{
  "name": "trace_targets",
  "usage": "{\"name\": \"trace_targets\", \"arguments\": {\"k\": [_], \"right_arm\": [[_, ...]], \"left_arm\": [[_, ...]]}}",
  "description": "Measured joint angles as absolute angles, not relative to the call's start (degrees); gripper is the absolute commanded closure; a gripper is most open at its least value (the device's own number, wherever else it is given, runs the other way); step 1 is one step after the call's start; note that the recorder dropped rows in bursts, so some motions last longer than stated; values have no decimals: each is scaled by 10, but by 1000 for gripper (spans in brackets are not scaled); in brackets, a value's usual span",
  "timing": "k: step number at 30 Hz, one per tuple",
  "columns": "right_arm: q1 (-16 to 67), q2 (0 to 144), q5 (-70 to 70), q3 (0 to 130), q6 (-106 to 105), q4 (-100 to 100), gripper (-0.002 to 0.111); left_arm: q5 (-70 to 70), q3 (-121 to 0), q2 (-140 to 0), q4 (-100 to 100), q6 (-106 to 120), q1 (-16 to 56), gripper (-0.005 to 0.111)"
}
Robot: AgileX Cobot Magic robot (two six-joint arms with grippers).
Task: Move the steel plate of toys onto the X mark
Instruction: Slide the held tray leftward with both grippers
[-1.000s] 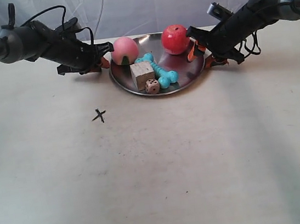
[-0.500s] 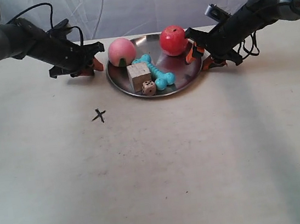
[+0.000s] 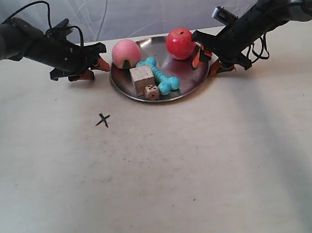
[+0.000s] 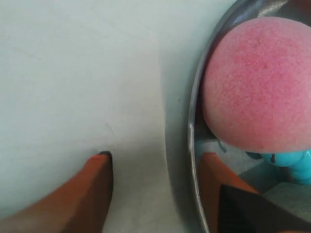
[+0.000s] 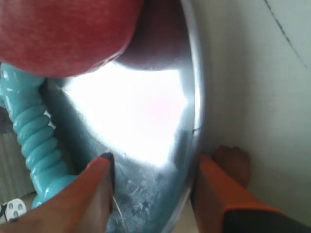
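The steel plate (image 3: 194, 76) sits at the table's back middle. It holds the pink peach (image 3: 126, 52), red apple (image 3: 180, 42), turquoise bone (image 3: 160, 77), wooden cube (image 3: 142, 79) and die (image 3: 151, 92). The X mark (image 3: 103, 120) lies in front of the plate, to its left, apart from it. My left gripper (image 3: 96, 65) is open at the plate's peach side; in its wrist view (image 4: 156, 155) the rim (image 4: 192, 121) runs between its fingers, next to the peach (image 4: 257, 87). My right gripper (image 3: 205, 59) is open and straddles the rim (image 5: 197, 97) beside the apple (image 5: 63, 34) and bone (image 5: 36, 131).
A white cloth backdrop (image 3: 141, 6) hangs behind the cream table (image 3: 181, 176). Black cables loop over both arms. A thin dark crease crosses the table in the right wrist view (image 5: 284, 29).
The plate has slid a little to the left with its toys. My left arm has drawn back to the left. My right gripper has stayed at the rim.
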State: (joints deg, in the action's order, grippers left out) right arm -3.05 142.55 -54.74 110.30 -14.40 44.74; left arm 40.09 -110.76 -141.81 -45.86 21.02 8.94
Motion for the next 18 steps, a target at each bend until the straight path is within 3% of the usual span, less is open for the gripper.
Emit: {"name": "trace_targets", "arguments": {"k": [14, 18], "right_arm": [[-31, 1425, -551, 1103, -145, 447, 61], [-31, 1425, -555, 1103, -148, 447, 61]], "left_arm": [[409, -1108, -1418, -471, 214, 125, 54], [408, -1108, -1420, -480, 215, 129, 59]]}}
